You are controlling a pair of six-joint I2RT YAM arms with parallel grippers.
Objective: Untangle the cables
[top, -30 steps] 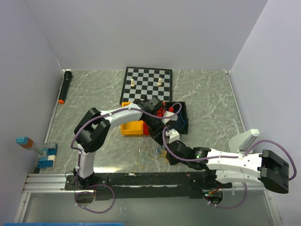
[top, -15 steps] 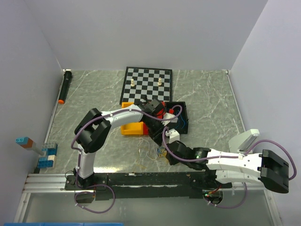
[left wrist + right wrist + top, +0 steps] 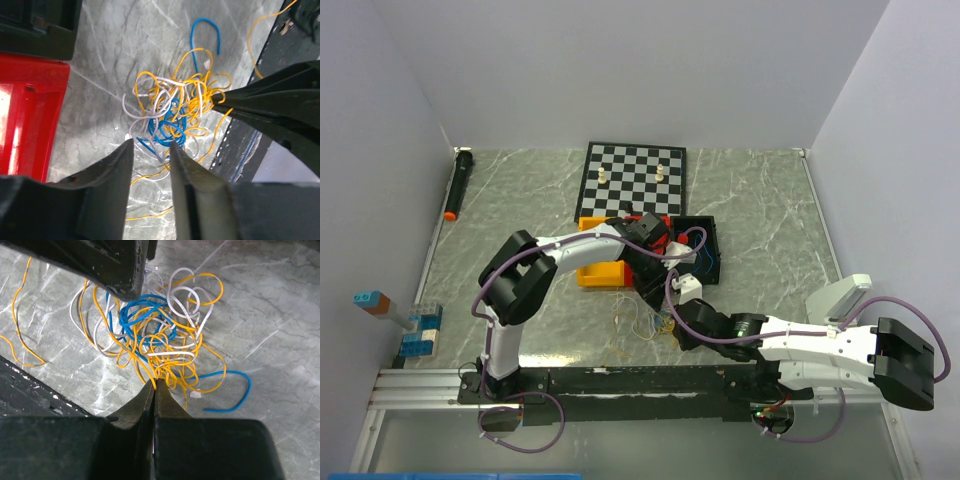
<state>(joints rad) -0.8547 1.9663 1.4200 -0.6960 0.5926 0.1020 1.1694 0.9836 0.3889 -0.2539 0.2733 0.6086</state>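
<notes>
The cables (image 3: 175,110) lie in a loose tangle of blue, orange-yellow and whitish wires on the marble table, small in the top view (image 3: 638,322). My left gripper (image 3: 151,142) hangs just above the tangle's left edge. Its jaws are open, and only bare table and stray strands show between them. My right gripper (image 3: 155,381) is shut, with its tips pinching orange-yellow strands at the tangle's edge (image 3: 155,335). The left gripper's dark fingers (image 3: 125,270) show at the top of the right wrist view. One blue wire end (image 3: 235,390) curls free to the right.
A red tray (image 3: 25,115) and a black box (image 3: 705,245) stand just behind the tangle, beside an orange tray (image 3: 600,270). A chessboard (image 3: 633,175) with two pieces lies at the back. A black marker (image 3: 457,185) and blue bricks (image 3: 420,330) sit at the left.
The left gripper's jaws narrowed very slightly, and its wrist shifted slightly. The right gripper stayed shut on the strands, and the tangle has not visibly moved.
</notes>
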